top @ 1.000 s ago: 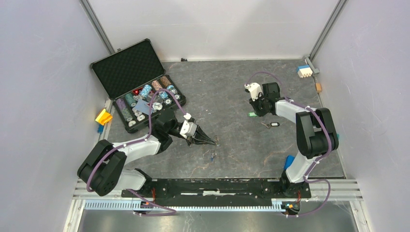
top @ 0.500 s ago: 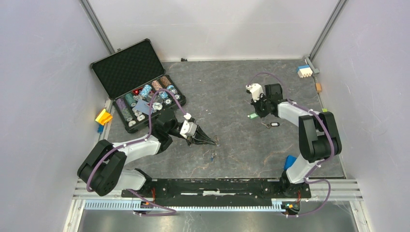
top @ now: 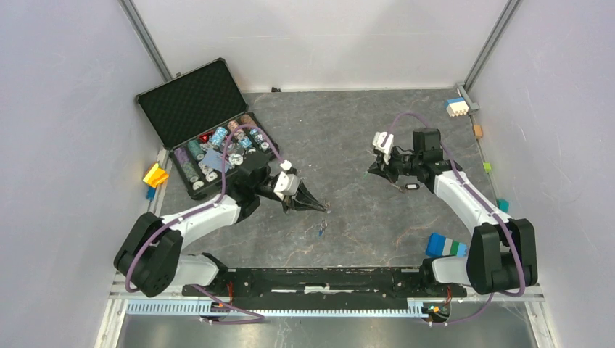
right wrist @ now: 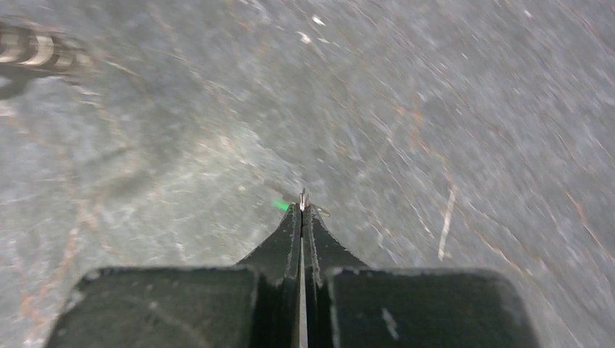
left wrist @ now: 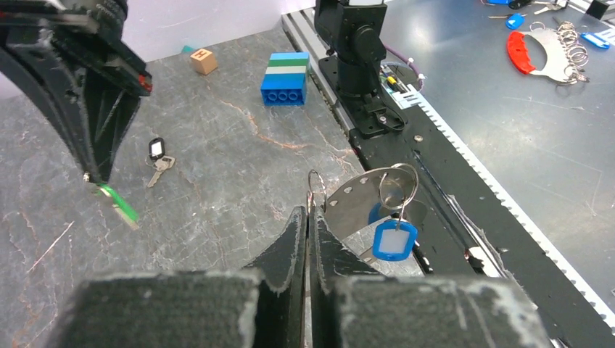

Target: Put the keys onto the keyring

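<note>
My left gripper [left wrist: 310,210] [top: 310,205] is shut on the keyring [left wrist: 316,187], a thin wire loop sticking out past its tips. A blue-tagged key [left wrist: 395,241] hangs from the ring, above the table [top: 348,130]. My right gripper [right wrist: 302,206] [top: 372,172] is shut on the green-tagged key: the metal tip [right wrist: 303,196] pokes out between its fingers. The green tag [left wrist: 118,204] dangles under them, off the table. The black-tagged key [top: 410,186] [left wrist: 157,154] lies flat on the table just right of the right gripper.
An open black case of poker chips [top: 210,138] sits at the back left. A blue, green and white block [top: 444,245] stands by the right arm's base. Small blocks [top: 455,107] [top: 154,175] lie at the table's edges.
The right gripper has shut on the green-tagged key and lifted it off the table. Its arm has swung outward to the right. The left gripper with the keyring has shifted slightly.
</note>
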Robot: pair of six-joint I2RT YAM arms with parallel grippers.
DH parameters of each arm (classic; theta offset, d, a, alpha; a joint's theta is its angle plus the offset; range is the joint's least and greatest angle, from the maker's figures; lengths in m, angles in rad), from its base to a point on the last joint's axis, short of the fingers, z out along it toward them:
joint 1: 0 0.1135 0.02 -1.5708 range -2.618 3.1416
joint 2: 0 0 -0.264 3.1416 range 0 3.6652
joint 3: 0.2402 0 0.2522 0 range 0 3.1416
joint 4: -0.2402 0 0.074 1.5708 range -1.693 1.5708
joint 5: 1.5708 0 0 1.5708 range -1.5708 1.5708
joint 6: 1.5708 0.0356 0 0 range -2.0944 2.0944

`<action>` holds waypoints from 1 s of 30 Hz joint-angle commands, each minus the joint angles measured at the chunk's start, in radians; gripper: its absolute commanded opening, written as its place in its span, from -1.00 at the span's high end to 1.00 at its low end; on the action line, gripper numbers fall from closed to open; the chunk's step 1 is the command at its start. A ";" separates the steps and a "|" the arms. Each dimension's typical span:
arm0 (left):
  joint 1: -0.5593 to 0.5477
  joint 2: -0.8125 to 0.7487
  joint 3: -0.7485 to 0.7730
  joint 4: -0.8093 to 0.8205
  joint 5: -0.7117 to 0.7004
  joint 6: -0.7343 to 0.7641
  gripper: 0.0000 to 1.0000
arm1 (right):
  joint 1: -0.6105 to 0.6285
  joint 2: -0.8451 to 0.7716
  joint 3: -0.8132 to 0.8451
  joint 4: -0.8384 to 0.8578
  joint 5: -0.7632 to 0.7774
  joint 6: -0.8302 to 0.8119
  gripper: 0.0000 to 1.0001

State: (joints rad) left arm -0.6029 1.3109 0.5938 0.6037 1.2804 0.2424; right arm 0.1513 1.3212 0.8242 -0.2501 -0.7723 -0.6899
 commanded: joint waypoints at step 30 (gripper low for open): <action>-0.003 -0.055 0.271 -1.022 -0.098 0.835 0.95 | 0.424 -0.095 -0.020 0.004 -0.363 0.098 1.00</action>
State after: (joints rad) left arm -0.6018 1.2755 0.8703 -0.4740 1.1606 1.0893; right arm 0.5468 1.2087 0.7979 -0.2939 -1.1484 -0.6132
